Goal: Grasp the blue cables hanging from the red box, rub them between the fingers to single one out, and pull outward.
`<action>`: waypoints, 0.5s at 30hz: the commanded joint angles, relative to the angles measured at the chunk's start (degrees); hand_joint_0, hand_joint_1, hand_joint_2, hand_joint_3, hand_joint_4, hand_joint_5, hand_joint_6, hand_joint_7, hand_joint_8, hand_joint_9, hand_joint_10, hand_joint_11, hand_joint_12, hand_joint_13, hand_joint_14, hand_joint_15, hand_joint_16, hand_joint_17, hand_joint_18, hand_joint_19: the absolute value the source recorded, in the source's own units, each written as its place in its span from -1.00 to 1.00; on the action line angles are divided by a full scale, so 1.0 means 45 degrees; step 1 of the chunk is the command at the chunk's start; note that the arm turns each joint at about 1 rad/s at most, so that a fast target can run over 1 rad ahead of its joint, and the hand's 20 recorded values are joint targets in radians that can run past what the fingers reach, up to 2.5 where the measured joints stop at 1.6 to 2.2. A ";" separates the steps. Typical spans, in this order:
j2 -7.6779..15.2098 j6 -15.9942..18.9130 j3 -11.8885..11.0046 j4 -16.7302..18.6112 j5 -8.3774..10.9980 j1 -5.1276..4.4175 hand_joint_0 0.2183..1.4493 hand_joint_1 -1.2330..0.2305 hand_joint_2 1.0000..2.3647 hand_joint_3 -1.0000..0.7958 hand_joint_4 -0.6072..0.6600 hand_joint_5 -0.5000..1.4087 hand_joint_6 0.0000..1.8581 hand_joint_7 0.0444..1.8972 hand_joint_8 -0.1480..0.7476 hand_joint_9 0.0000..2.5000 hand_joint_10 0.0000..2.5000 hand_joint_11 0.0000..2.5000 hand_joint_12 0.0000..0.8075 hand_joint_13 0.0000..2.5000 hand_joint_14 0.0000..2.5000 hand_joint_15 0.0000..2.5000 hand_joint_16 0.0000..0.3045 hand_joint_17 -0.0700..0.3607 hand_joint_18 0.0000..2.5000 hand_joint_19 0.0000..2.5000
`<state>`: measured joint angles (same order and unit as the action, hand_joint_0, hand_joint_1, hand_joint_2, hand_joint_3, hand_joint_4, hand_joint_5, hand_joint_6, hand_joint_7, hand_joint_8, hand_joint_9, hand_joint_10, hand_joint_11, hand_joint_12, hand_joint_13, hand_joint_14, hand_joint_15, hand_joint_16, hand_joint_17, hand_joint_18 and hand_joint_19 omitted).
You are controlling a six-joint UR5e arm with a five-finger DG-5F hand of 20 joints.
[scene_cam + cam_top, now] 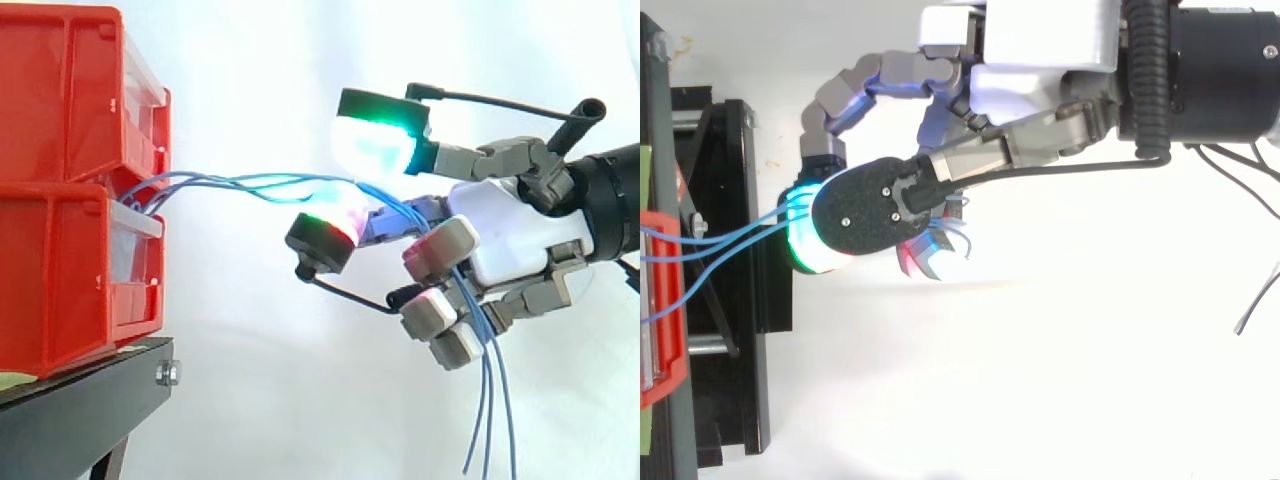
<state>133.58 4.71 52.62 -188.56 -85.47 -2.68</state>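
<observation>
Several thin blue cables (230, 183) come out between the two stacked red bins (70, 100) and run right, nearly level, to my hand (510, 235). They pass between a green-glowing fingertip pad (375, 145) above and a red-and-green glowing pad (335, 222) below, which close on them. Past the pinch the cables cross the palm behind the curled lower fingers, and their loose ends (490, 410) hang straight down. From above, the blue cables (730, 240) fan out from the bin's front (660, 300) and converge under the hand (1040, 60).
The bins sit on a black stand (80, 410) at the left, whose edge (740, 350) juts toward the hand. A white curtain lies behind. Open space lies to the right of the stand and below the hand.
</observation>
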 commanded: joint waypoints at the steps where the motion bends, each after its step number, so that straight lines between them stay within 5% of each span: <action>1: 0.0003 0.0146 0.0241 -0.0012 0.0010 0.0049 -0.44 -0.12 -1.00 -0.38 -0.09 -0.60 -0.16 0.00 0.00 0.08 -0.98 -0.21 -0.01 -0.14 -0.98 -0.39 -0.63 -0.08 -0.30 -0.31; 7: 0.0003 0.0165 0.0261 -0.0031 -0.0010 0.0049 -0.48 -0.18 -1.00 -0.44 -0.11 -0.60 -0.16 0.01 -0.04 0.09 -0.98 -0.20 -0.07 -0.13 -0.98 -0.37 -0.65 -0.13 -0.31 -0.29; 15: -0.0017 0.0185 0.0261 -0.0187 -0.0029 0.0147 -0.35 -0.44 -0.98 -0.11 -0.17 -0.61 -0.10 0.07 -0.01 0.08 -0.98 -0.20 -0.03 -0.12 -0.98 -0.39 -0.63 -0.09 -0.26 -0.34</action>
<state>133.55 5.53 53.78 -189.03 -85.55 -2.21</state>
